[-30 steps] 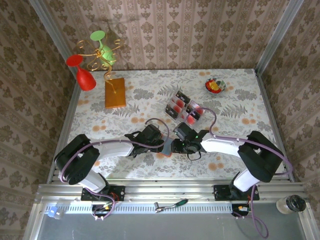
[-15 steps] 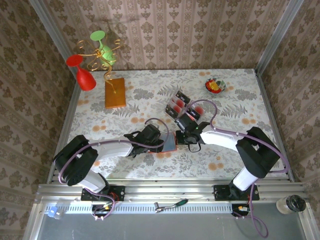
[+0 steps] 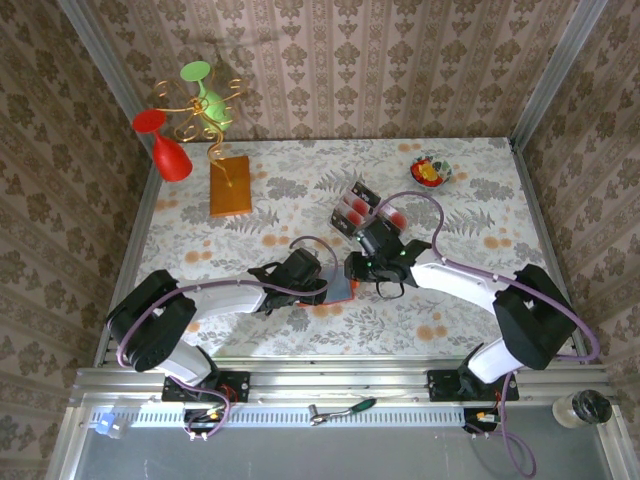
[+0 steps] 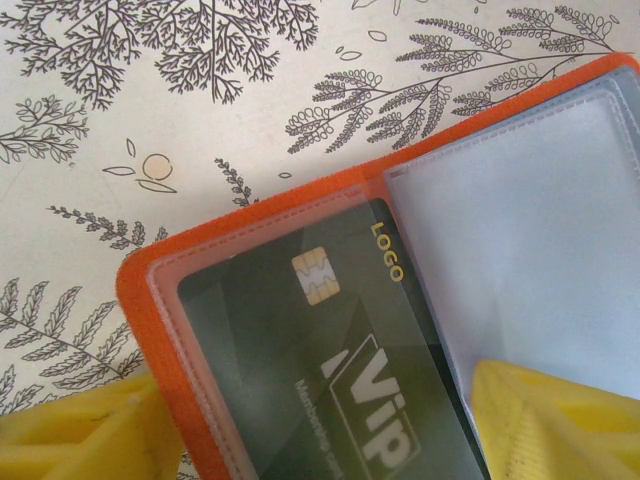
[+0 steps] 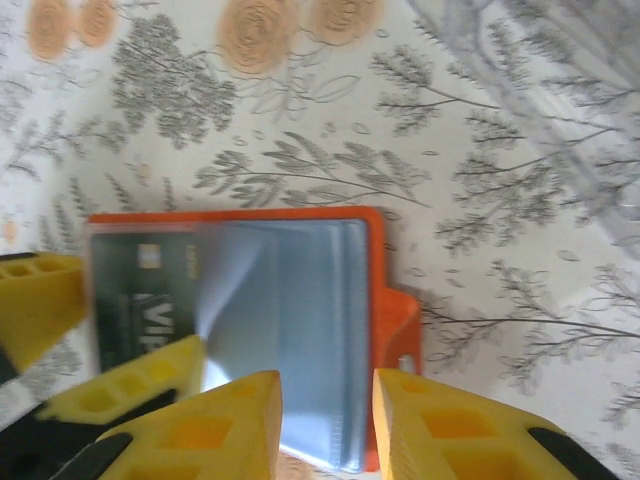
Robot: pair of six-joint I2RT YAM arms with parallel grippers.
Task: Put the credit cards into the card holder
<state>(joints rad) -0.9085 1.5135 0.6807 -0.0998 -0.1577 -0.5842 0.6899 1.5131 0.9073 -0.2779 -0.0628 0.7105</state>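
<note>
The left gripper (image 4: 310, 400) stands wide open over the open card holder (image 4: 135, 300). Its 2 yellow fingers (image 4: 70, 440) straddle the left panel: one sits at the holder's outer orange edge, the other lies over the grey-blue sleeve near the fold. The jaws clamp nothing between them, and I cannot tell how hard the tips press down.

The right gripper (image 5: 327, 385) is only narrowly open. Its 2 fingers hang over the near edge of the holder's right panel (image 5: 395, 310), with the orange rim showing in the gap. Whether they touch it cannot be told.

From above, the holder (image 3: 342, 291) lies flat on the flowered table (image 3: 250, 330) at the front middle, between the left gripper (image 3: 328, 287) and the right gripper (image 3: 355, 268). In the right wrist view its long axis runs left to right, with the closing tab on the right.

1 dark card (image 4: 320, 380) marked "VIP" and "LOGO" sits in the left clear pocket. Its long axis runs parallel to the fold, and one short edge lies close against the orange rim.

The other credit cards (image 3: 352, 212) stand in a clear plastic rack farther back on the table, just beyond the right gripper.
</note>
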